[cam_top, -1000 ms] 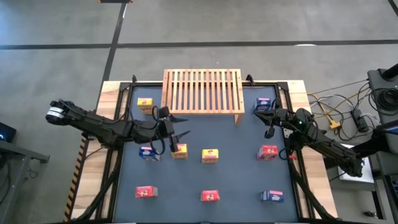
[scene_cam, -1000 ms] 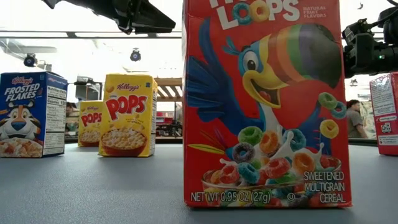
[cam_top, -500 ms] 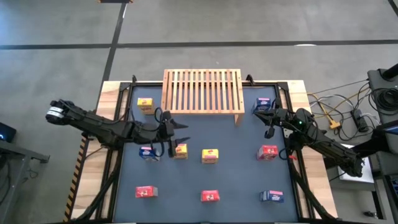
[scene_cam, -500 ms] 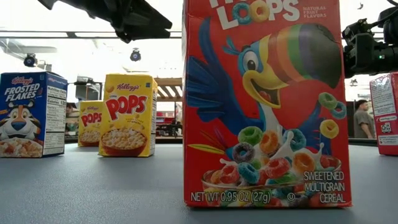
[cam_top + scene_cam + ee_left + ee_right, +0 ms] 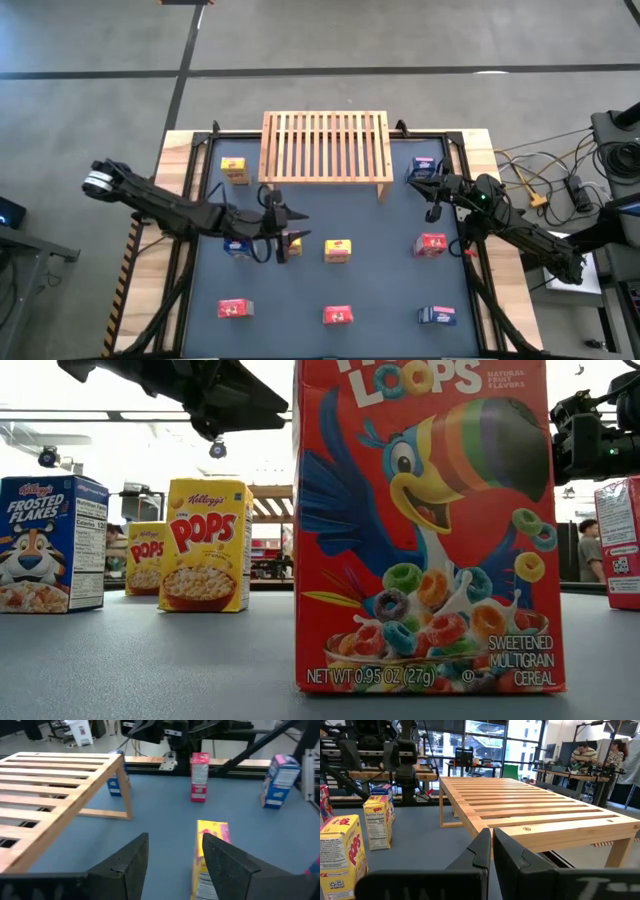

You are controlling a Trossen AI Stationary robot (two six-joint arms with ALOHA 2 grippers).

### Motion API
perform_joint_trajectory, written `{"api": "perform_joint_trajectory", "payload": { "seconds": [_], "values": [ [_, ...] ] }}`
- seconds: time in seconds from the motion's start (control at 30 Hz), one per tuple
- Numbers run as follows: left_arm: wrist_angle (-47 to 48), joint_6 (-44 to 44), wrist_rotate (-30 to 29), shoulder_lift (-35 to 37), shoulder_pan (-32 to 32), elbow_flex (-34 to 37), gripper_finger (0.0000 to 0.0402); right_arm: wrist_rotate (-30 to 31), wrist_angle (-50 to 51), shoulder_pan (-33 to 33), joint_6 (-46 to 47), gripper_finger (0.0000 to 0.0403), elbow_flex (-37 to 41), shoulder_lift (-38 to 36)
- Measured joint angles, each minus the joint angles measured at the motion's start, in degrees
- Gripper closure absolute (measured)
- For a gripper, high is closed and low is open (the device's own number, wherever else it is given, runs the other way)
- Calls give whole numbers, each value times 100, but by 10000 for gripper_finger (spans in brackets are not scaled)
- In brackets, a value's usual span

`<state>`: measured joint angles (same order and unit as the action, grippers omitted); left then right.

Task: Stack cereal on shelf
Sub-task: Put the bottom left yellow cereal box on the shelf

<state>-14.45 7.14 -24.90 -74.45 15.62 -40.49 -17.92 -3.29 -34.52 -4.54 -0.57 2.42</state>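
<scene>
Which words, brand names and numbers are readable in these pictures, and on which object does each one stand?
"LOOPS", "NATURAL FRUIT FLAVORS", "SWEETENED MULTIGRAIN CEREAL", "NET WT 0.95 OZ (27g)": red box, low view.
"Kellogg's", "POPS": nearer yellow box, low view.
"POPS": farther yellow box, low view.
"Kellogg's FROSTED FLAKES", "Nutrition Facts": blue box, low view.
"POPS": yellow box, right wrist view.
Side panels and all boxes in the high view: too small to read.

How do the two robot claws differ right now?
The left gripper hangs over the middle of the table with fingers apart, beside a yellow box; the right gripper is shut and empty. The left is amid the boxes; the right sits by the wooden rack. Both are dark and two-fingered.
</scene>
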Motion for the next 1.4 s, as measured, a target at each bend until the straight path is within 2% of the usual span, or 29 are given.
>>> {"api": "perform_joint_trajectory", "payload": {
  "seconds": [0.33,0.67,0.9,1.03,1.2,1.4],
  "values": [
    [-12,-13,-1,-133,59,0,241,0,0,-1,0,394,0,0],
    [-7,-61,-5,-42,52,0,208,1,0,-1,0,394,1,0],
    [138,11,-9,-42,52,0,200,0,0,0,0,394,0,0],
    [679,136,-12,4,35,0,200,0,0,0,0,394,0,0],
    [1831,843,-35,258,-102,-140,200,1,0,-2,0,394,-1,0],
    [2621,882,242,319,-101,-522,200,1,0,0,0,394,1,0]
  ]
}}
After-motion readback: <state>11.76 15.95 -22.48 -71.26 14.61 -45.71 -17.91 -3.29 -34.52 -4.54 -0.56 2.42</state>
